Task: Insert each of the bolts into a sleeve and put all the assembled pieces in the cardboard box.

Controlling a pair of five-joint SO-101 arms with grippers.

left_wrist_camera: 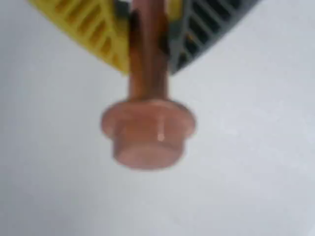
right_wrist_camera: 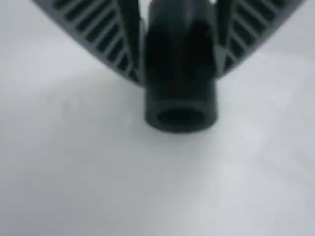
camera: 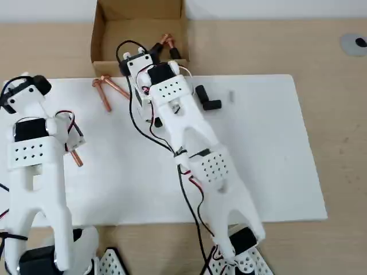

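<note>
My left gripper (left_wrist_camera: 147, 54) is shut on the shank of a copper bolt (left_wrist_camera: 146, 132), whose flanged head hangs just above the white mat. From above, that gripper (camera: 71, 143) and its bolt (camera: 77, 158) sit over the mat's left part. My right gripper (right_wrist_camera: 179, 59) is shut on a black sleeve (right_wrist_camera: 180, 103), with the open bore facing out, close over the mat. In the high view it (camera: 153, 114) is stretched forward near the mat's far edge. Two loose bolts (camera: 107, 91) and two black sleeves (camera: 207, 98) lie on the mat. The cardboard box (camera: 98, 34) holds assembled pieces (camera: 166, 46).
The white mat (camera: 258, 160) covers most of the wooden table, with free room on its right half. The box stands at the mat's far edge. Cables run along the right arm. A grey disc (camera: 352, 44) lies at the table's far right.
</note>
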